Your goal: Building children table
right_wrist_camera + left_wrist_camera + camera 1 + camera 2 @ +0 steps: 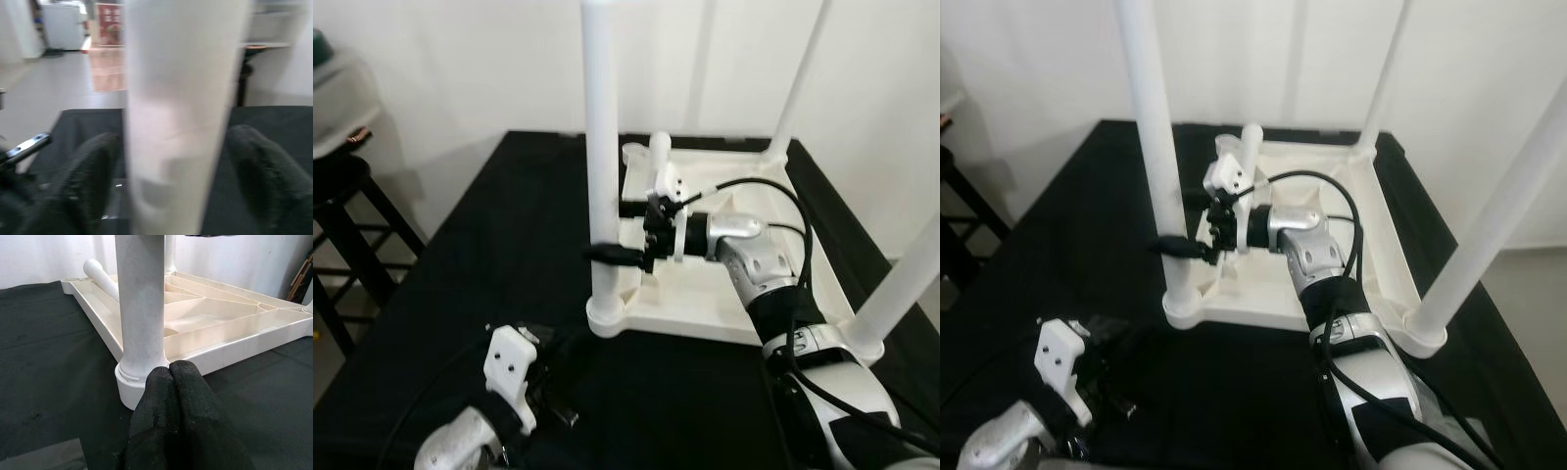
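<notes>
Right pincer [607, 253] is sitting at mid-frame in the left eye view, its two black fingers [93, 171] spread to either side of the near-left leg [603, 166] of the children's table. The right wrist view is showing the white tube between them with a gap on each side, so the fingers are bracketing the leg, not squeezing it, probably to steady or seat it in its corner socket [607, 318].

The white tabletop [705, 284] is lying upside down on the black table [509, 225] in the centre of the frame, its ribbed underside facing up so the legs can be pushed in from above. Three legs are standing upright, and a fourth leg [659, 157] is lying loose near the far-left corner, so the build looks unfinished.

Left pincer [171, 377], at lower left of the frame, is resting low with its fingertips pressed together just in front of that same socket, pinching nothing.
</notes>
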Robot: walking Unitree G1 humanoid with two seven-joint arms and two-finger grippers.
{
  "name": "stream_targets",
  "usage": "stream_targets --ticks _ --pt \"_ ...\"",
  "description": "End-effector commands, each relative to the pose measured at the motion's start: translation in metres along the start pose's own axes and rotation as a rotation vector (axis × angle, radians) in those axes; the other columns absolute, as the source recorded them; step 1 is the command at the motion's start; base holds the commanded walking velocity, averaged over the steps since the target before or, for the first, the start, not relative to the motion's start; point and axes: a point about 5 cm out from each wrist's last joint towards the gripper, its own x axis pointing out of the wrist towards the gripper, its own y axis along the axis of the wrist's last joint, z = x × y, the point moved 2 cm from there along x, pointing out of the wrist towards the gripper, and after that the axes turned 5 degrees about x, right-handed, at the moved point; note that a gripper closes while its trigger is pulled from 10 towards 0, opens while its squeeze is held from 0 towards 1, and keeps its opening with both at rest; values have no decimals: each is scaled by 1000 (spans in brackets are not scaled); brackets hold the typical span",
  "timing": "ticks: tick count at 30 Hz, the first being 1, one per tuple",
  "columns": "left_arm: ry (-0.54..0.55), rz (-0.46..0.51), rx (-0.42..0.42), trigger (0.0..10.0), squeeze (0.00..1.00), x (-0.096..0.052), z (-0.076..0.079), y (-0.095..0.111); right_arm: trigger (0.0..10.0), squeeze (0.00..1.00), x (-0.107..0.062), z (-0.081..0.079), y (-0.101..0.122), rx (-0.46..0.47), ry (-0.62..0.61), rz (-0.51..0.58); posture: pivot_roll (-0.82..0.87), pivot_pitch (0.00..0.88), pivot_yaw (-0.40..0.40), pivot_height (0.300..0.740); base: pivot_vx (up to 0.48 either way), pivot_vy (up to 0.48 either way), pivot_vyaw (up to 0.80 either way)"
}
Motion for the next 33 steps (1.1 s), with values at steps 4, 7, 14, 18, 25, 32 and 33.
stream_targets --ticks 4,7,14,18,25,32,33 --pt "-4 -11 3 0 0 -2 3 -2 0 0 0 -1 -1 13 86 -15 65 33 -24 740 0 0 0" --pt "-4 -11 3 0 0 -2 3 -2 0 0 -1 0 -7 27 96 -22 65 33 -24 740 0 0 0" --pt "-6 -7 -1 0 0 -1 4 -1 0 0 -10 -8 -41 61 39 -51 58 37 -26 740 0 0 0" --pt "0 -3 0 0 0 -3 3 0 0 0 3 -25 -79 130 -333 -78 35 54 -34 740 0 0 0" --pt "-2 2 -6 0 0 -2 -2 0 0 0 10 -63 -82 136 -655 -90 -17 44 -1 740 0 0 0" --pt "-16 3 -7 0 0 1 -3 -1 0 0 15 -61 -89 154 -578 -144 7 39 -19 740 0 0 0" --pt "-4 4 -5 0 0 1 -3 -1 0 0 15 -64 -89 155 -591 -154 12 38 -21 740 0 0 0"
